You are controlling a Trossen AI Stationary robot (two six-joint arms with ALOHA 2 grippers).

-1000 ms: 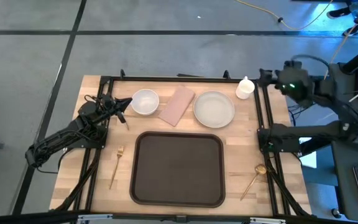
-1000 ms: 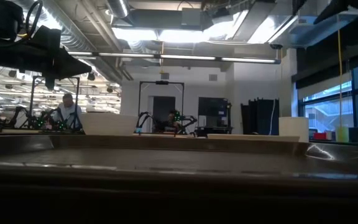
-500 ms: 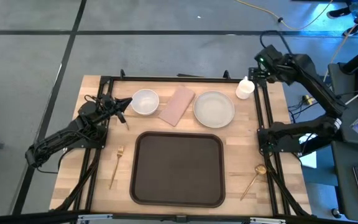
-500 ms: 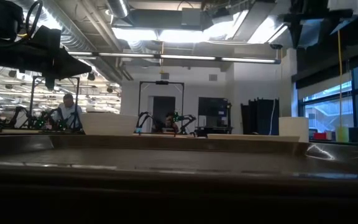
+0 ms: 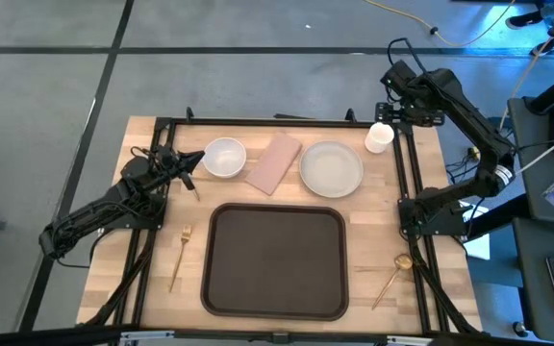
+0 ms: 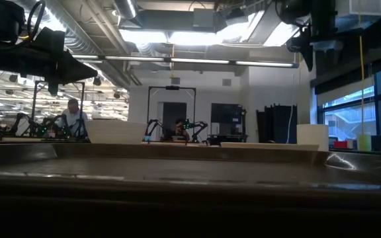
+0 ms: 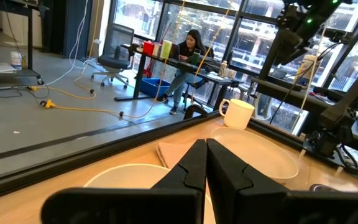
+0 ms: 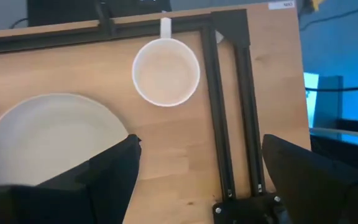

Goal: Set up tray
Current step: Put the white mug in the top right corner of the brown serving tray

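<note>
The tray (image 5: 276, 260) lies flat on the wooden table (image 5: 373, 231), toward the table's near edge, with nothing on it. Beyond the tray's far rim, in a row, stand a white bowl (image 5: 224, 158), a pinkish napkin (image 5: 273, 161) and a white plate (image 5: 331, 168); a white mug (image 5: 379, 136) sits past the plate, near the table's far right corner. A gold fork (image 5: 178, 255) lies just beside the tray's left rim, and a gold spoon (image 5: 393, 275) lies off its right rim — neither touches it.

The right gripper (image 8: 194, 171) hangs high above the mug and the corner frame, well apart from the tray, its fingers (image 8: 114, 165) spread wide and holding nothing. The left gripper (image 7: 205, 163) waits well above the table near the bowl, off the tray's far left corner, its fingers pressed together and empty.

A person (image 7: 190, 53) sits at a desk in the room beyond.
</note>
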